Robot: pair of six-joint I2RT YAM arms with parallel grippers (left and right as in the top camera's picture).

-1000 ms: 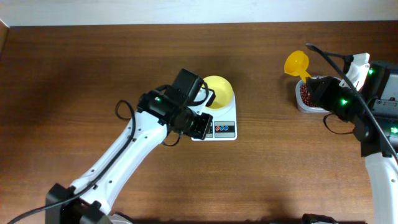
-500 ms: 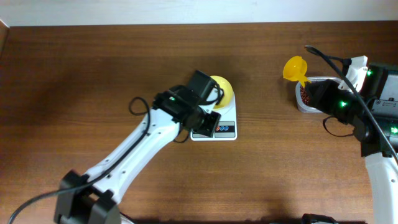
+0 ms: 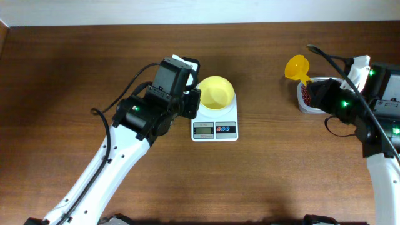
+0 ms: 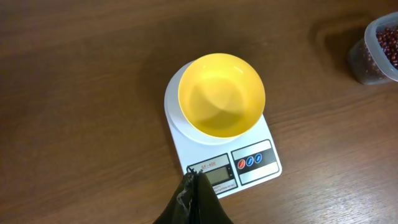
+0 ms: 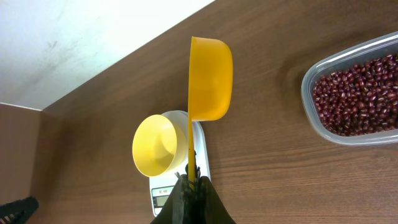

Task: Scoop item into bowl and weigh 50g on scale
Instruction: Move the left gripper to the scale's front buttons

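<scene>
Scoop (image 5: pixel 210 78) handle clamped in right hand (image 5: pixel 190 180) | left hand (image 4: pixel 195 180) closed, empty | container (image 5: pixel 348 139) cut off at edge

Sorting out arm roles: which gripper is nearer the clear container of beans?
Right. The right gripper, holding the yellow scoop, is beside the container; the left gripper is far off by the scale.

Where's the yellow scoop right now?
Overhead view, right side: the yellow scoop is held by its handle in the right gripper, beside the clear bean container, well right of the bowl on the scale.
</scene>
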